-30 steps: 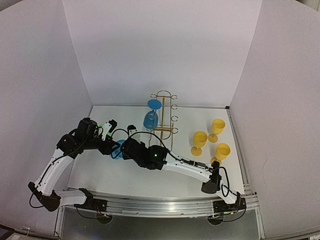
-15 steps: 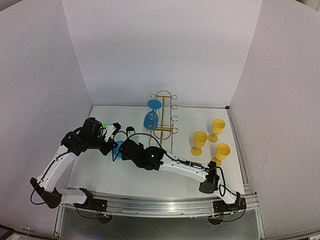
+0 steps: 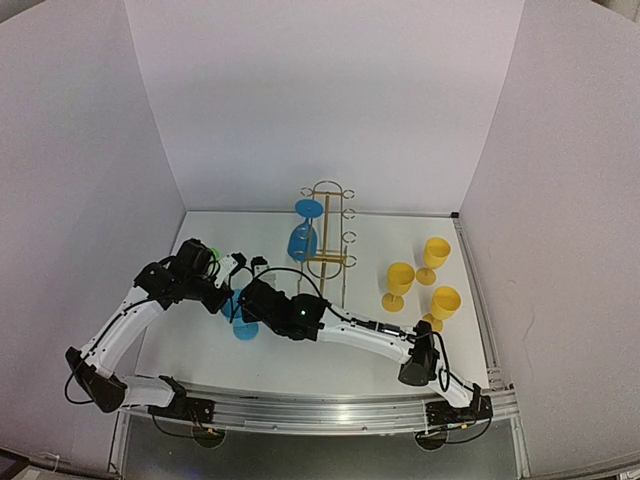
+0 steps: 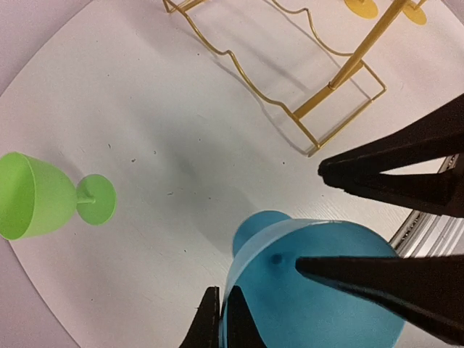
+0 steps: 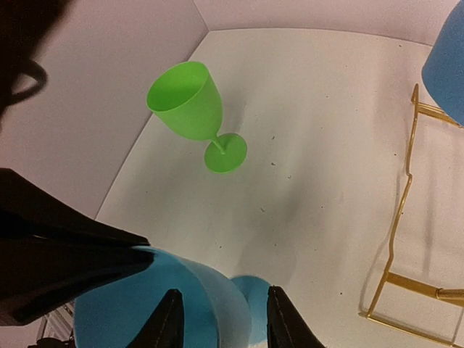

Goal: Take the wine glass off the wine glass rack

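The white surface (image 3: 260, 365) carries the wine glass rack (image 3: 326, 259), which stands toward the back near the middle. Three yellow glasses (image 3: 399, 279) (image 3: 436, 252) (image 3: 444, 302) stand upright in a loose cluster to its right. A green glass (image 5: 190, 109) stands alone near the left wall. A few dark specks dot the surface.

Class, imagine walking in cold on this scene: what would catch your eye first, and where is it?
Left of centre, the left fingers pinch the wall of a light blue wine glass, with the right fingers open astride it. Behind stands the gold wine glass rack with a darker blue glass hanging upside down, and three yellow glasses stand on the right.
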{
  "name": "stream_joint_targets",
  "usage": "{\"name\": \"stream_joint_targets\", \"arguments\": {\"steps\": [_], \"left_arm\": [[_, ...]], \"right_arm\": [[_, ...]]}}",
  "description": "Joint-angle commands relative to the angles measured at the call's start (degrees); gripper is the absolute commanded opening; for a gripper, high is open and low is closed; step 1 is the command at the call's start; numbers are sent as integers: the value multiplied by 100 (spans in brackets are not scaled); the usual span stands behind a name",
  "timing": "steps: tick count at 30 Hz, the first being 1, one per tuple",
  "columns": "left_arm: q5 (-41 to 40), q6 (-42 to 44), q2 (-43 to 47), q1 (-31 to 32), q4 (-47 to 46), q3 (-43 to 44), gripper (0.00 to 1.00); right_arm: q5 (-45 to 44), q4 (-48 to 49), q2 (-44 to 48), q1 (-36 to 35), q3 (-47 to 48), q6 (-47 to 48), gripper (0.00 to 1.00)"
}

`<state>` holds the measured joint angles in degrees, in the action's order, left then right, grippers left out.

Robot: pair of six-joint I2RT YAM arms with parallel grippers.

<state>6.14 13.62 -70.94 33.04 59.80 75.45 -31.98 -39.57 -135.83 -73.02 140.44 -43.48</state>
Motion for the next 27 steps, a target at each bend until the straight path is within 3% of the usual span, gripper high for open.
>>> {"name": "stream_joint_targets", "arguments": {"steps": [1, 6, 13, 20, 27], "left_arm": [[-183, 195, 64, -242, 76, -284, 0], [278, 660, 121, -1658, 44, -673, 0], [434, 1300, 193, -2895, -298, -871, 0], [839, 1733, -493, -4639, -698, -403, 0], [593, 1779, -1152, -5096, -1796, -78, 0]], "right_arm": [[286, 387, 352, -29, -15, 514, 41], [541, 493, 656, -28, -79, 840, 45], [596, 663, 1157, -28, -365, 1301, 48], [401, 834, 1590, -19, -696, 1601, 49], [171, 982, 1912, 8, -1119, 1718, 49]]}}
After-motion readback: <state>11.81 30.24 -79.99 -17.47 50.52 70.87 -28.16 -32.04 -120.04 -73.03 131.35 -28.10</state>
